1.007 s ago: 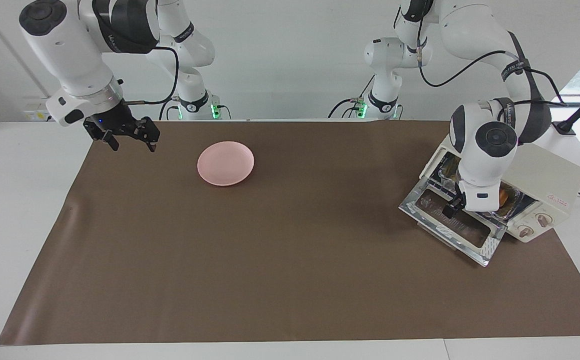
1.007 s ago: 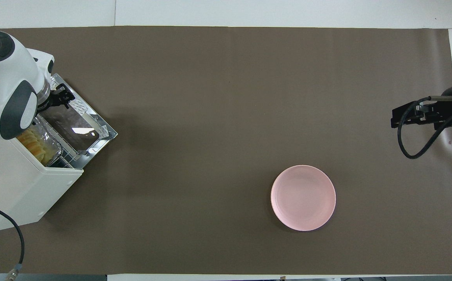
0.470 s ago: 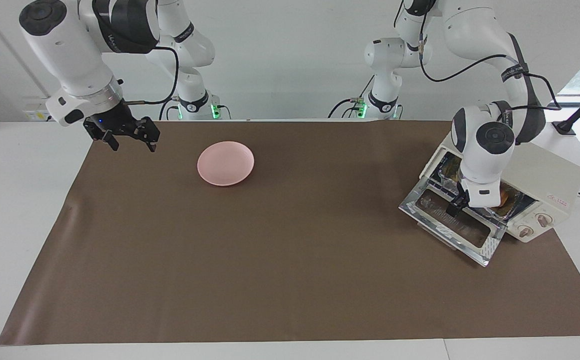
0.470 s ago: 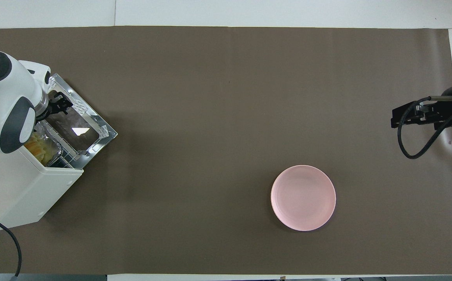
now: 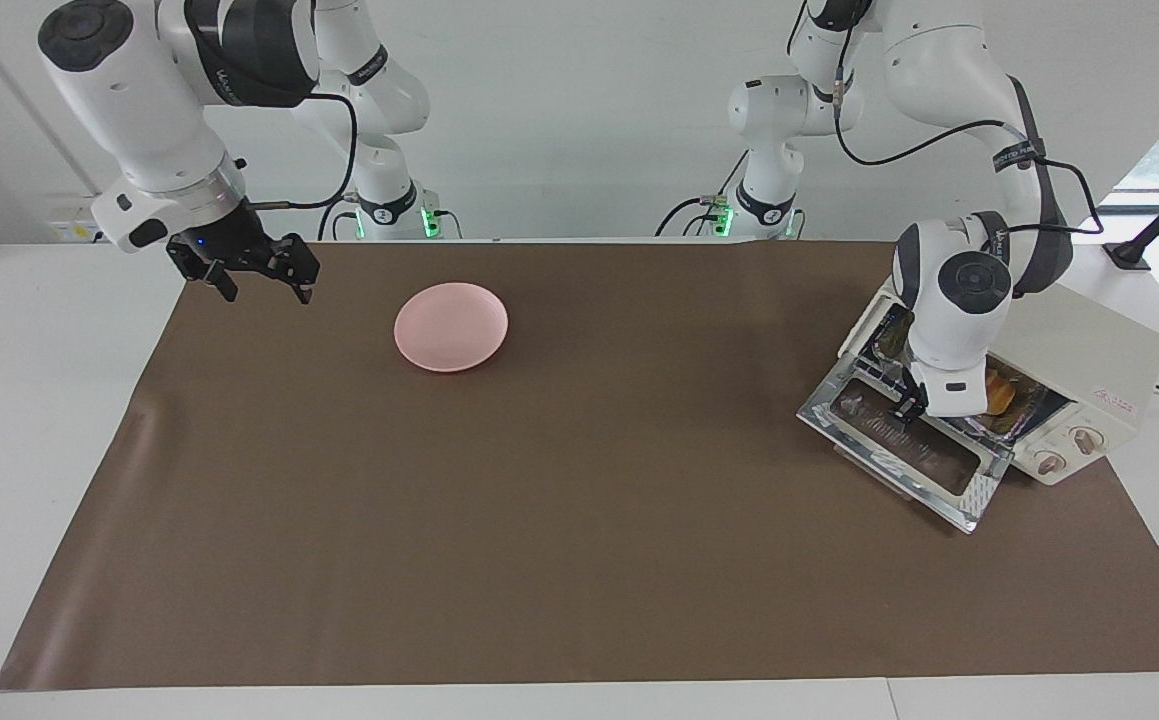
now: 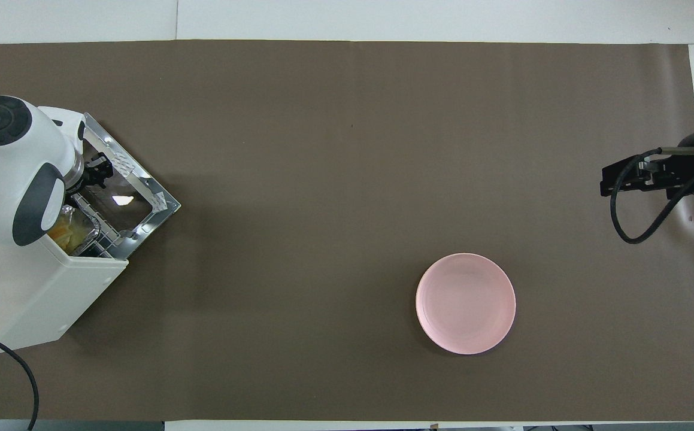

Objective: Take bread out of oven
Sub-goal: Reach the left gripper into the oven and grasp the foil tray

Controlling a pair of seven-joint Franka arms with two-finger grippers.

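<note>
Both arms are glossy white with dark grey joint caps, black looping cables, green-lit bases, and small black hands.

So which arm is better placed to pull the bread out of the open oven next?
Left. Its tool is already down at the open oven, right by the bread. The right tool waits, open, over the middle of the table's side at the right arm's end.

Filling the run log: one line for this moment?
left gripper: over open oven door | bread: in oven, foil tray | right gripper: open, waiting | pink plate: bare
</note>
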